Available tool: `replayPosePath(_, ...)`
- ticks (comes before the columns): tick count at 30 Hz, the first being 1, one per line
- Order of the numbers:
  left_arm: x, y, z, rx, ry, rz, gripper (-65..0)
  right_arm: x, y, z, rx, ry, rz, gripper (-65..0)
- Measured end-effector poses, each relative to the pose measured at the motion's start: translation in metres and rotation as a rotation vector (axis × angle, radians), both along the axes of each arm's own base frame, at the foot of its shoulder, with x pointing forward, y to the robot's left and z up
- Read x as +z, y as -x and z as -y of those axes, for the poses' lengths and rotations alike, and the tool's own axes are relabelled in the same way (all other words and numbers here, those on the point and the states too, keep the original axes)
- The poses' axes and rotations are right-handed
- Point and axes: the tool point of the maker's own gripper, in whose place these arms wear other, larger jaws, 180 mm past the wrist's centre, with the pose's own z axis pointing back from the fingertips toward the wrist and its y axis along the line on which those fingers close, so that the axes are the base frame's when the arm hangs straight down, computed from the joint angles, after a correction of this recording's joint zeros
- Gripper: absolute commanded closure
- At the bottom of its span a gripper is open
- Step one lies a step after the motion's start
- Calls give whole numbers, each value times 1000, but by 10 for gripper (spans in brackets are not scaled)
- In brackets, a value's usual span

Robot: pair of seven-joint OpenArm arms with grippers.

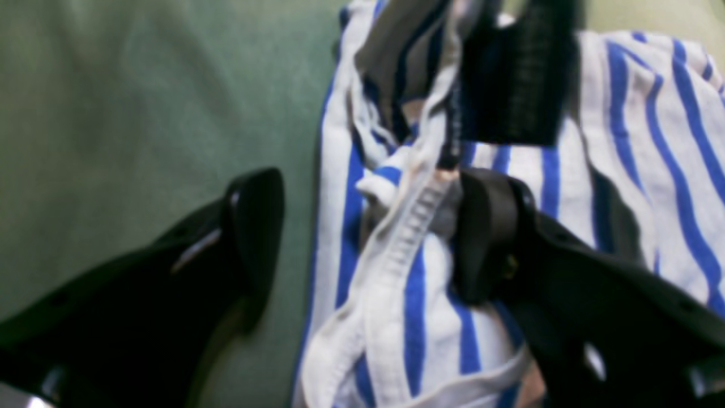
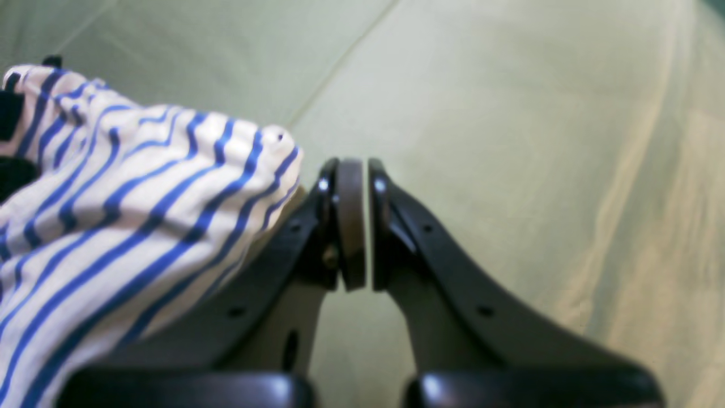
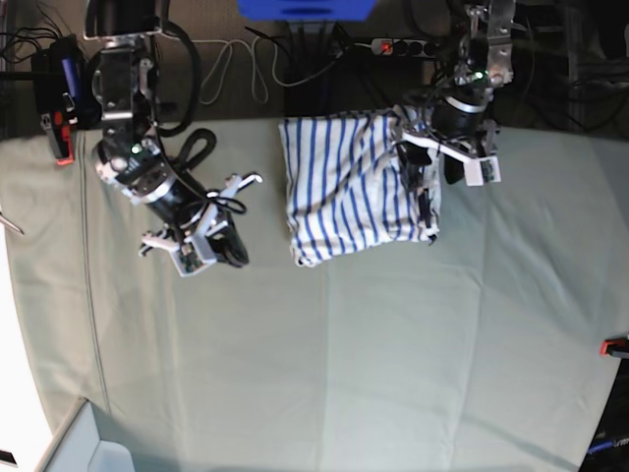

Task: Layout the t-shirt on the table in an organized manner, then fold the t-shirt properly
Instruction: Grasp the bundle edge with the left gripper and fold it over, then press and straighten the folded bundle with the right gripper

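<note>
A: What is nearest the wrist cameras?

B: My left gripper (image 1: pixel 362 232) is standing wide apart, one finger (image 1: pixel 493 226) resting on the t-shirt (image 3: pixel 344 187), gripping nothing (view blurred).

A: And the right?

B: My right gripper (image 2: pixel 354 224) is pressing its pads together, empty, beside the shirt, which is lying bunched at the table (image 3: pixel 393 374)'s far edge.

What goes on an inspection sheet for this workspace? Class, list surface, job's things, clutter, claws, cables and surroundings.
Surface: table, grey-green cloth, creased.
Job's things: shirt bunched at the far middle, not laid flat.
Clutter: nothing seen.
Claws: left claw open, one finger on the shirt's collar, the other over bare cloth; right claw shut, empty, beside the shirt.
Cables: cables and power strip behind the table.
Surroundings: red clamp at the table's edge.
</note>
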Motion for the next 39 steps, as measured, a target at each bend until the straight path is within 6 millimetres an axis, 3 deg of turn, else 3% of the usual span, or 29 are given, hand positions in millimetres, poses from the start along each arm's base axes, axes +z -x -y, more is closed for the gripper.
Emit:
replayPosePath(6,-5,-2,0,4,2,5,-400,0,0,-1,-1,-3,0,0)
replayPosePath(9,-5,-4,3,-6,22,9,-234,0,0,-1,0,-2,0,0)
replayPosePath(12,-3,-11,5,-13,23,15,-1,8,5,8,-26,-3,20,0)
replayPosePath(15,-1,-19,12,-46,18,14,-22,13,3,41,-113,21,34,0)
replayPosePath(18,0,-38,17,-124,2,-39,0,19,1,81,-217,44,52,0)
replayPosePath(27,35,-113,59,-364,-111,2,-1,3,54,196,-515,143,-26,0)
replayPosePath(30,49,-145,85,-460,-152,52,-1,-3,77,216,-582,155,-55,0)
replayPosePath(32,44,-160,100,-530,-191,43,-1,-7,93,227,-616,169,-81,0)
replayPosePath(36,23,-169,122,-673,-314,-19,-1,-12,118,245,-697,175,-112,0)
replayPosePath(39,29,-175,157,-775,-362,68,-1,-11,129,257,-757,172,-115,0)
